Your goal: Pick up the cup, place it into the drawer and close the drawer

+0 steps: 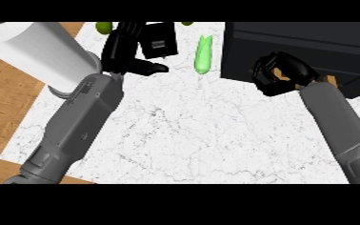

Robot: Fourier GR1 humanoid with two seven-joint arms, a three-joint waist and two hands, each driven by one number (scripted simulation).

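My right hand [280, 73] is curled shut over the front edge of the black drawer unit [295, 40] at the upper right. A tan cup [287, 74] shows between its fingers, and another tan bit shows beside the wrist. The hand hides most of the cup. I cannot tell whether the drawer stands open. My left hand [121, 52] rests open at the upper left with its fingers up and its thumb pointing right. It holds nothing.
A pale green elongated object [203, 55] stands on the white marble counter [204, 133] between the hands. A small black box [158, 39] sits beside the left hand. A large white cylinder [42, 50] fills the upper left. Green items [104, 27] lie at the far edge.
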